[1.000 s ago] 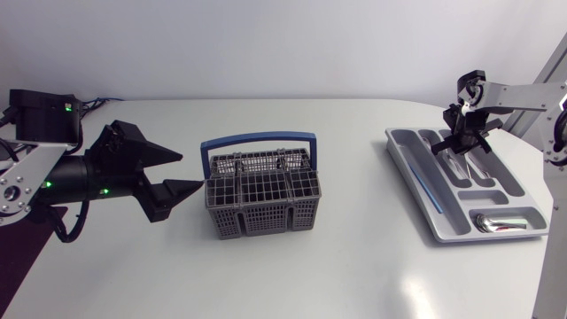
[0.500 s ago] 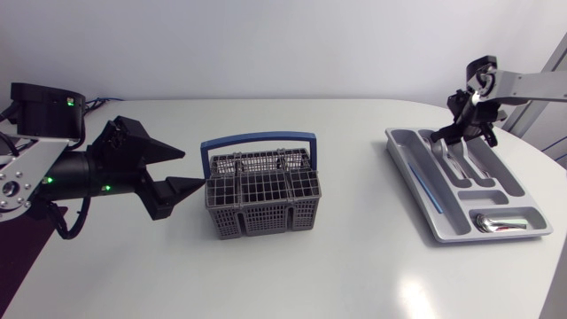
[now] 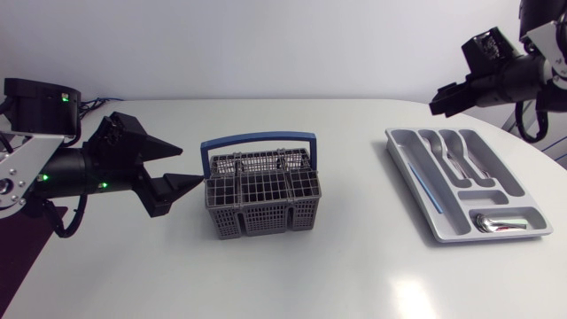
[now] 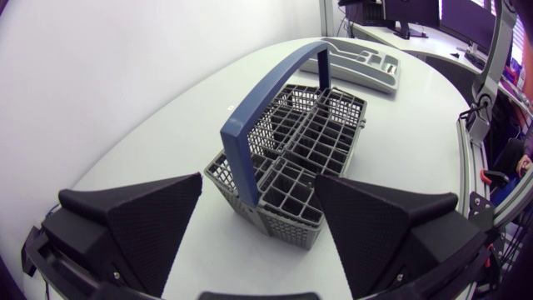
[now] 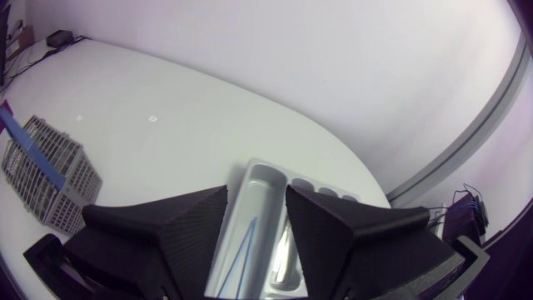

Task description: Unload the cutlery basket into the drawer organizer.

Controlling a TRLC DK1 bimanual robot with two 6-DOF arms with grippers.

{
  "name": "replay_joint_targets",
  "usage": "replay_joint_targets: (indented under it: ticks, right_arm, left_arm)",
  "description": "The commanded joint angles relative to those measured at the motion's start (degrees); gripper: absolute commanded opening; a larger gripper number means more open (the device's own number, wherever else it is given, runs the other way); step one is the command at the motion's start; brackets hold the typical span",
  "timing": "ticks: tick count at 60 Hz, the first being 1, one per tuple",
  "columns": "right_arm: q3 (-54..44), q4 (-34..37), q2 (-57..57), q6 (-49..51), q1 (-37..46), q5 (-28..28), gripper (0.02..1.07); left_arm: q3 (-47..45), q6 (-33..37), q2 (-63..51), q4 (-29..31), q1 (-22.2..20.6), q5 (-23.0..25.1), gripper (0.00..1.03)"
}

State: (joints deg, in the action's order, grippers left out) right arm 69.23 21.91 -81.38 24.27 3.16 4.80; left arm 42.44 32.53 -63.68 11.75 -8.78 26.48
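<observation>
Black left tool (image 3: 190, 170): fingers wide apart, holding nothing, just beside one end of the one grey cutlery basket (image 3: 261, 202) with its one blue handle (image 3: 257, 139). Right tool (image 3: 437, 100): fingers parted, empty, raised near the far end of the one drawer organizer (image 3: 409, 170) on the table (image 3: 354, 266). Organizer contents: one blue stick (image 3: 425, 182) and silver cutlery, number unclear.

Lighting's soft and even, coming from overhead. The white table (image 3: 292, 266) is bright, with a pale glare patch near its front edge, right of the middle. The cutlery basket (image 3: 261, 206) only drops a faint, fuzzy shadow at its base. Metal at the near end of the drawer organizer (image 3: 485, 236) glints. Both wrist views bend hard at the rims, so the table's edges curve.
</observation>
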Motion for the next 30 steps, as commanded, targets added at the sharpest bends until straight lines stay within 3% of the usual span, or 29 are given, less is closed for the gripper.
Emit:
replay_joint_targets:
  ticks: [1,12,30]
  right_arm:
    - [-5.07,-1.08,2.99,0.25,-2.89,1.53,0.56]
    - [-11.22,-1.52,5.62,-1.07,-9.66,6.63,0.56]
    - [-17.64,-6.53,1.76,-3.79,-19.68,6.72,0.56]
  left_arm:
    - [-0.95,-0.89,0.75,-0.06,0.95,-0.29,0.94]
    - [-3.06,0.34,-0.74,-2.08,1.57,-3.01,0.94]
    - [-3.94,2.18,-6.90,-4.54,2.01,-6.62,0.94]
